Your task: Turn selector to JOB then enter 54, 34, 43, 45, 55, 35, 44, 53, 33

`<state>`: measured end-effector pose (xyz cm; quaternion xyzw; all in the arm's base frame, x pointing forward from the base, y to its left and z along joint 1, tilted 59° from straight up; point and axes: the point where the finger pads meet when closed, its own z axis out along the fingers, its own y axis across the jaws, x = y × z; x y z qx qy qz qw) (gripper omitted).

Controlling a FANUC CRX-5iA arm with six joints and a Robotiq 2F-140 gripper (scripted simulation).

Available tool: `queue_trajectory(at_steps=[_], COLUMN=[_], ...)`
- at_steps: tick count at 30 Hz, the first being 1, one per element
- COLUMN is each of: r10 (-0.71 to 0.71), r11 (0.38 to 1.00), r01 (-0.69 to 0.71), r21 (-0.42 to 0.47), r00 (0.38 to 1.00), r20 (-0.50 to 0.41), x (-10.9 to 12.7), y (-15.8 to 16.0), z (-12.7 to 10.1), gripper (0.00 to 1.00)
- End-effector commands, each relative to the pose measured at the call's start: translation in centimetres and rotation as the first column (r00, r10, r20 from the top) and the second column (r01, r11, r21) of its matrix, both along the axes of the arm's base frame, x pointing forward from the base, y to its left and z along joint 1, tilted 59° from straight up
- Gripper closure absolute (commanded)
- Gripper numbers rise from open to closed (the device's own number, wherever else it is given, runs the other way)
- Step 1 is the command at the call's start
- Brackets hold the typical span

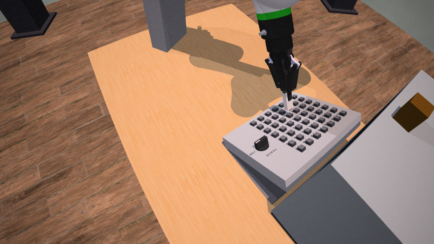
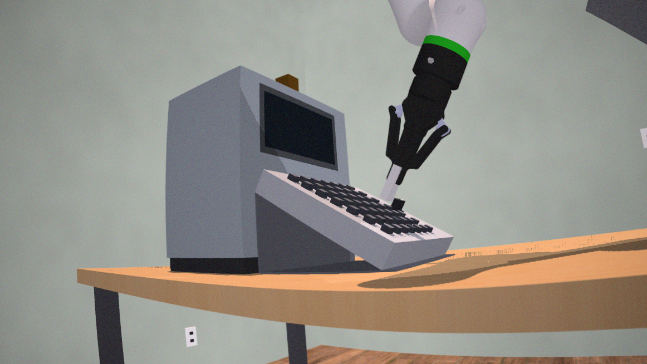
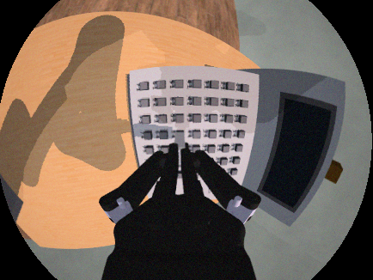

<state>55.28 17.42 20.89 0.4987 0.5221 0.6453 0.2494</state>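
Note:
The grey keypad panel (image 1: pixel 291 165) (image 2: pixel 334 222) (image 3: pixel 253 122) slopes down from the machine, with several rows of dark square keys; none is lit. A black selector knob (image 1: pixel 261 143) (image 2: pixel 397 203) sits at one side of the panel, between the labels JOB and TEACH. I cannot tell which one it points to. My gripper (image 1: pixel 287 94) (image 2: pixel 400 174) (image 3: pixel 180 139) is shut, and a thin white peg (image 1: pixel 287 103) (image 2: pixel 389 187) sticks out from between its fingertips. The peg's tip hangs close over the keys at the panel's far side. I cannot tell if it touches a key.
The grey machine body (image 2: pixel 208 171) with a dark screen (image 2: pixel 298 128) (image 3: pixel 296 150) stands behind the panel, with a small brown block (image 1: pixel 412 112) (image 2: pixel 287 82) on top. A grey post (image 1: pixel 165 24) stands at the back of the wooden table (image 1: pixel 145 100). Black stands (image 1: pixel 27 16) are on the floor.

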Motion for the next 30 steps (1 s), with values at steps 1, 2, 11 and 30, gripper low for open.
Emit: queue_trajectory(at_steps=[1, 2, 11, 30], r10=[0.000, 0.000, 0.000, 0.000], r11=[1.000, 1.000, 1.000, 1.000], r01=[0.000, 0.000, 0.000, 0.000], r21=[0.000, 0.000, 0.000, 0.000], r00=[1.000, 1.000, 1.000, 1.000], r20=[0.000, 0.000, 0.000, 0.000], x=[-0.4, -0.5, -0.7, 0.6], y=[-0.2, -0.2, -0.4, -2.6], z=[0.0, 0.0, 0.0, 6.3], gripper=[1.00, 1.00, 1.00, 1.00])
